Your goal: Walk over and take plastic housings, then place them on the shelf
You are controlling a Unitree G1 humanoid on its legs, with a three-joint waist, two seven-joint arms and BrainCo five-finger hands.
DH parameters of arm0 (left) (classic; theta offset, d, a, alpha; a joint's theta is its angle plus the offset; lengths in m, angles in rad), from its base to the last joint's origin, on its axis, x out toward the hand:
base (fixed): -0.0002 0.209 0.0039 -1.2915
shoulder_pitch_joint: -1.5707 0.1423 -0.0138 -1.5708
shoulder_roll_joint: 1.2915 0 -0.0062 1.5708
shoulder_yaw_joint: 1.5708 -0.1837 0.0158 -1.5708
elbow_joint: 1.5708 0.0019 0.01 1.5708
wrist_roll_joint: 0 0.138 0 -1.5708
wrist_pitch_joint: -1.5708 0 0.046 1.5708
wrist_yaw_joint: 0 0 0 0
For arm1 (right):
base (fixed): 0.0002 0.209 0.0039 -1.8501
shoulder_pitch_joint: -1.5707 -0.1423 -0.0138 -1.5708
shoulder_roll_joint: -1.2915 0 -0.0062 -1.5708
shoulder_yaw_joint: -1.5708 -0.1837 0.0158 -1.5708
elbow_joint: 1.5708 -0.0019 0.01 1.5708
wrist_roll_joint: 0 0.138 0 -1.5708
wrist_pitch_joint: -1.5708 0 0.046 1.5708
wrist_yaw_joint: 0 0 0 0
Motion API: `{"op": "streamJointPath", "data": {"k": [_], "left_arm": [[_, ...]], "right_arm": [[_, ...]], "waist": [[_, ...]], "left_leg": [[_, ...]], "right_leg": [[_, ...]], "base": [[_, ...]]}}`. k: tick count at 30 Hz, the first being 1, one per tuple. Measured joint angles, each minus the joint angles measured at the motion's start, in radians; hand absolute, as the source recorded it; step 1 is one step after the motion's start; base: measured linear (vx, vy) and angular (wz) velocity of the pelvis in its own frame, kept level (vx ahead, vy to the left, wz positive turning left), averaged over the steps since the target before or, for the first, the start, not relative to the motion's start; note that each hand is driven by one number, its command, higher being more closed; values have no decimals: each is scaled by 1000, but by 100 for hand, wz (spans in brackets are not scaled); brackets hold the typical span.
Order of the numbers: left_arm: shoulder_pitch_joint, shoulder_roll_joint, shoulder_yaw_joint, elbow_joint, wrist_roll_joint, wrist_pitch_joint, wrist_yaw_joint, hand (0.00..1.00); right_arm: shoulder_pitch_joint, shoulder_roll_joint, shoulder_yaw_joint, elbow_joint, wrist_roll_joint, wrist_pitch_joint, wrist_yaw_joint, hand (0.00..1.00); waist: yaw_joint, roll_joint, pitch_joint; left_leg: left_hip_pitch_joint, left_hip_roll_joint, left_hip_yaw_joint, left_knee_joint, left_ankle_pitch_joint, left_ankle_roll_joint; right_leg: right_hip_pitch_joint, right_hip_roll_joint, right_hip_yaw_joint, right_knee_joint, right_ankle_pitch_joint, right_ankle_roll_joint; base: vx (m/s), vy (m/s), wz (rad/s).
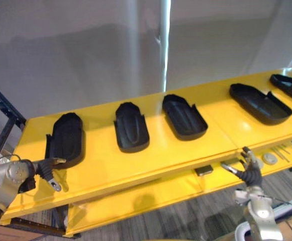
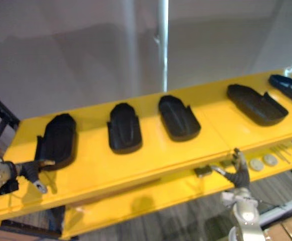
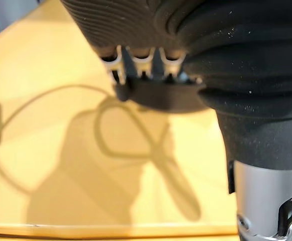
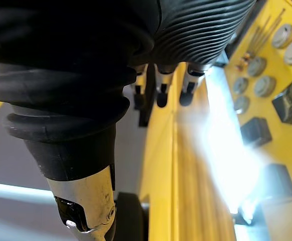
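Plastic housings [image 1: 132, 128] spaced along yellow shelf [image 1: 103, 160] | left hand [image 1: 45, 168] spread beside leftmost housing [image 1: 66, 138] | right hand [image 1: 249, 173] spread at shelf's front edge

Black plastic housings [image 1: 131, 128], bright yellow shelf [image 1: 106, 165], grey streaked floor [image 1: 186, 216].

A plain grey wall [image 1: 76, 55] stood behind everything, cut by one narrow vertical strip of bright light [image 1: 166, 45] that ran down to the back edge of the yellow shelf [image 1: 111, 165]. The shelf's long glossy top slanted across the room and caught a glare at its far right end. A lower yellow tier [image 1: 136, 201] sat beneath it, showing just forward of the top board. A black metal frame [image 1: 8, 108] rose at the left end. Below lay grey carpet [image 1: 196, 211], streaked darker.
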Motion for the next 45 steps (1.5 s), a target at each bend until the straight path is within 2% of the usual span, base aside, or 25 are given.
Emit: {"op": "streamJointPath", "data": {"k": [6, 8, 10, 11, 14, 16, 17, 19, 20, 21, 23, 24, 26, 29, 31, 32, 34, 35, 37, 39, 41, 42, 43, 44, 45], "left_arm": [[0, 0, 0, 0, 13, 12, -1, 0], [0, 0, -1, 1, 22, 24, 27, 0], [0, 0, 0, 19, 21, 43, 86, 0], [0, -1, 0, 43, 21, 43, 144, 0], [0, -3, 1, 65, 18, 39, 247, 0], [0, -6, 11, 75, 3, 9, 352, 0], [0, -7, 15, 75, -15, -1, 381, 0], [-2, -42, 68, 64, -102, -23, 488, 0], [-2, -73, 115, 43, -161, -54, 586, 0], [-2, -78, 125, 38, -173, -61, 605, 0], [-2, -109, 204, -14, -294, -138, 773, 0], [-4, -123, 235, -34, -312, -158, 810, 0], [-14, -164, 337, -94, -339, -230, 952, 0], [-21, -236, 470, -167, -403, -300, 1067, 0], [2, -322, 611, -274, -452, -362, 1176, 0], [12, -334, 639, -287, -448, -372, 1211, 0], [61, -368, 741, -286, -421, -380, 1338, 0], [74, -369, 765, -278, -421, -382, 1367, 0], [89, -360, 853, -197, -427, -391, 1490, 0], [91, -343, 906, -116, -455, -391, 1545, 0], [118, -337, 1012, -57, -517, -386, 1600, 0], [134, -337, 1042, -35, -540, -385, 1613, 0], [163, -337, 1069, 2, -551, -383, 1631, 0], [197, -341, 1081, 58, -552, -373, 1638, 0], [202, -342, 1081, 69, -553, -372, 1638, 0]], "right_arm": [[0, 0, 0, 0, 0, 0, 0, 0], [0, 0, 0, 0, 0, 0, 0, 0], [0, 0, 0, 0, 0, 0, 0, 0], [0, 0, 0, 0, 0, 0, 0, 0], [0, 0, 0, 0, 0, 0, -3, 0], [1, 0, -1, 0, -1, -2, -23, 0], [1, 0, 0, 0, -1, -3, -28, 0], [3, 0, -2, 0, -2, -4, -41, 0], [9, 4, -2, 0, -2, -8, -44, 0], [10, 5, -3, 0, -2, -9, -44, 0], [18, 33, -26, 0, -2, -19, -45, 0], [20, 44, -36, 1, -2, -25, -46, 0], [27, 79, -57, 1, -5, -47, -60, 0], [47, 132, -82, 1, -8, -49, -92, 0], [59, 180, -99, 1, -23, -47, -143, 0], [62, 188, -102, 2, -23, -45, -157, 0], [73, 222, -144, 22, -25, -37, -218, 0], [76, 229, -163, 39, -25, -34, -235, 0], [85, 232, -261, 179, 21, 0, -286, 0], [82, 232, -336, 297, 136, 37, -289, 0], [84, 236, -407, 443, 311, 88, -262, 0], [89, 241, -424, 494, 367, 112, -244, 0], [89, 252, -442, 546, 426, 137, -213, 0], [87, 267, -443, 590, 460, 176, -165, 0], [87, 270, -443, 598, 465, 185, -154, 0]], "waist": [[0, 2, 0], [0, 2, 0], [0, 2, 0], [-1, 2, 0], [0, 2, -1], [2, 2, -1], [2, 1, -1], [4, 1, -1], [8, 0, -2], [8, 0, -2], [12, -3, -3], [14, -3, -3], [19, -3, -4], [22, -3, -4], [33, -2, -5], [35, -1, -5], [46, 6, -10], [49, 6, -12], [61, -1, -17], [72, -8, -23], [84, -27, -28], [87, -26, -29], [90, -36, -35], [99, -46, -35], [100, -47, -36]], "left_leg": [[0, 0, 0, 0, 0, 0], [-1, 0, 0, 0, 0, 0], [-1, 0, 0, 0, 0, 0], [-1, 0, 0, 0, 0, 0], [0, 0, 0, 0, 0, 0], [0, 0, 0, 0, 0, 0], [0, 0, 0, 0, 0, 0], [0, -1, -1, 0, 0, 0], [-1, 0, -3, 0, 0, 0], [-1, 0, -3, 0, 0, 0], [-1, -1, -5, 0, 0, 0], [-1, -1, -6, 0, 0, 0], [0, -2, -14, 1, 1, 0], [1, -4, -28, 1, 3, 0], [1, -2, -32, 0, 6, 0], [1, -2, -33, 0, 6, 0], [1, -2, -36, 0, 8, 0], [1, -2, -37, 0, 8, 0], [-2, 0, -59, 0, 8, -1], [-1, -2, -72, 0, 6, -2], [-4, -6, -92, 0, 4, -6], [-9, -6, -103, 0, 4, -6], [-16, -7, -115, 0, 5, -7], [-16, -8, -131, 0, 7, -10], [-17, -8, -134, 0, 7, -11]], "right_leg": [[0, 0, 0, 0, 0, 0], [-1, 0, 0, 0, 0, 0], [-1, 0, 0, 0, 0, 0], [-1, 0, 0, 0, 0, 0], [-1, 0, 0, 0, 0, 0], [-1, 0, 0, 0, 0, 0], [-1, 0, 0, 0, 0, 0], [-1, -1, -1, 0, 0, 0], [0, 0, -2, 0, 0, 1], [0, 0, -2, 0, 0, 1], [0, 0, -4, 0, 2, 4], [0, 0, -4, 0, 2, 4], [3, 0, -8, 0, 3, 5], [14, 1, -27, 0, 1, 3], [14, 2, -33, 0, 0, 1], [15, 2, -34, 0, 0, 0], [16, 3, -36, 0, -3, -4], [17, 3, -38, 0, -5, -6], [39, 1, -67, -9, -7, -6], [52, 0, -85, -17, -13, -2], [67, 2, -108, -23, -16, 2], [71, 2, -119, -26, -18, 3], [77, 3, -138, -32, -18, 4], [86, 4, -152, -36, -19, 4], [88, 4, -155, -36, -19, 4]], "base": [[0, 0, 0], [0, 0, 0], [0, 0, 0], [0, 0, 0], [0, 0, 0], [0, 0, 0], [0, 0, 0], [0, 0, 0], [0, 0, 0], [0, 0, 0], [0, 0, 0], [0, 0, 0], [0, 0, 2], [-1, -2, 14], [2, 0, 9], [0, 2, 5], [0, 0, 0], [-13, 4, 6], [-16, -8, 26], [-8, -3, 27], [13, 3, 29], [30, -6, 36], [20, -12, 40], [19, -8, 31], [12, -7, 27]]}}
